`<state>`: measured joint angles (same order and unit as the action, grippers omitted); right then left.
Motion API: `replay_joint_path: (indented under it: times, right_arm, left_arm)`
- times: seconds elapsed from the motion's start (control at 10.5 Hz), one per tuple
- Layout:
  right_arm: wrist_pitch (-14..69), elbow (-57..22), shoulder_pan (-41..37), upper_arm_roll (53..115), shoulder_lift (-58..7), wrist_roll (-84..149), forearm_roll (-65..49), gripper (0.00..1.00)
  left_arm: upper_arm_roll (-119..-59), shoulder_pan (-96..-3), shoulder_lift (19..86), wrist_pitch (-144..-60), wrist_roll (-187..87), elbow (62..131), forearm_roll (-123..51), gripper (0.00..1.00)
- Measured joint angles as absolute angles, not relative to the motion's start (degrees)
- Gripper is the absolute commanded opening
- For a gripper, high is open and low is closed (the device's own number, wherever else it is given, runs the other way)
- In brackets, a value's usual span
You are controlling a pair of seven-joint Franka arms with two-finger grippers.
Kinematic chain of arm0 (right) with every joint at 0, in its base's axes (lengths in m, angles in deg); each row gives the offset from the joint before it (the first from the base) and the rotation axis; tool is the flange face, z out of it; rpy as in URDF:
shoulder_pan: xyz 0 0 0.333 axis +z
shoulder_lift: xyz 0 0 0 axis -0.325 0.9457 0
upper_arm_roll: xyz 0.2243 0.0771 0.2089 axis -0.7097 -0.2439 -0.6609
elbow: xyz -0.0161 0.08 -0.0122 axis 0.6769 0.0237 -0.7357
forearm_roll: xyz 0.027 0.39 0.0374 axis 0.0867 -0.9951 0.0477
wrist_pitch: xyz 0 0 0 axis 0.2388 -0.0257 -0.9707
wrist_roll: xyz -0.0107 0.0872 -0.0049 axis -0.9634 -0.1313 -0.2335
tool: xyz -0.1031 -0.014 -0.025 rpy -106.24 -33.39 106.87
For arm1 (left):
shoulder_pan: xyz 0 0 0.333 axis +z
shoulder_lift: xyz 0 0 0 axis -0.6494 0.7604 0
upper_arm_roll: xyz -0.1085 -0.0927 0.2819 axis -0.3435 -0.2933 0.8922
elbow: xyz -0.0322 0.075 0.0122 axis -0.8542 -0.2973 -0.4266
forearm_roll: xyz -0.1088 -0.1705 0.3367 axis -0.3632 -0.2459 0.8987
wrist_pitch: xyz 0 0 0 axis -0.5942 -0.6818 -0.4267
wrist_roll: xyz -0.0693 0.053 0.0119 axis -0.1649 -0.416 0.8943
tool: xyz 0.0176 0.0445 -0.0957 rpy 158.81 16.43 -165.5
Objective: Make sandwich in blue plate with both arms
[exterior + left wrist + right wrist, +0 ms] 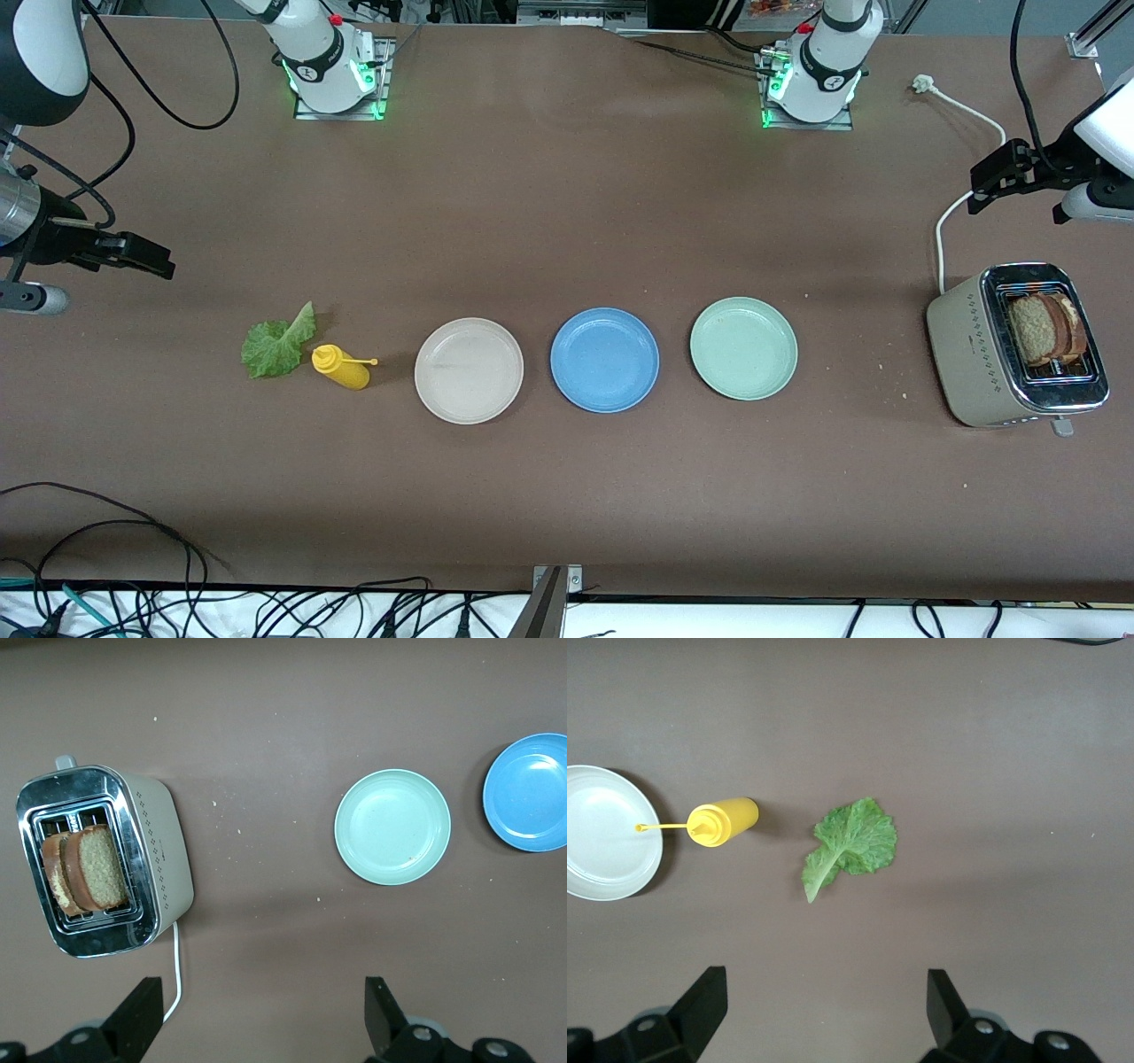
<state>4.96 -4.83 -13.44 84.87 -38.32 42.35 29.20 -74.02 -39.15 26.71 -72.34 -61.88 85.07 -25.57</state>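
Toaster [1010, 354] sits lowest, bread [1050, 328] half-hidden in its slots; blue plate [604, 359] bare; left claw [266, 1023] and right claw [824, 1019] both spread, tips in view.

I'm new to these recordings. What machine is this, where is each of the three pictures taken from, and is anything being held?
Two white robot arms stand at a brown table. One picture looks down from across the table; the other two come from cameras on each arm's wrist. The left gripper hangs open over the table near the toaster, which holds two bread slices. The right gripper hangs open near the lettuce leaf and the yellow bottle. Three plates sit in a row: beige plate, blue plate, mint-green plate. Nothing is held.
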Motion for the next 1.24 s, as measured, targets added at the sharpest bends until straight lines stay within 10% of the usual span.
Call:
replay_joint_path:
  times: [1.24]
  right_arm:
    - [3.69,-4.84,-12.74,84.74,-38.01,42.4,29.2,1.0]
  left_arm:
    - [-73.94,-39.15,26.72,-72.34,-61.87,85.07,-25.57,1.0]
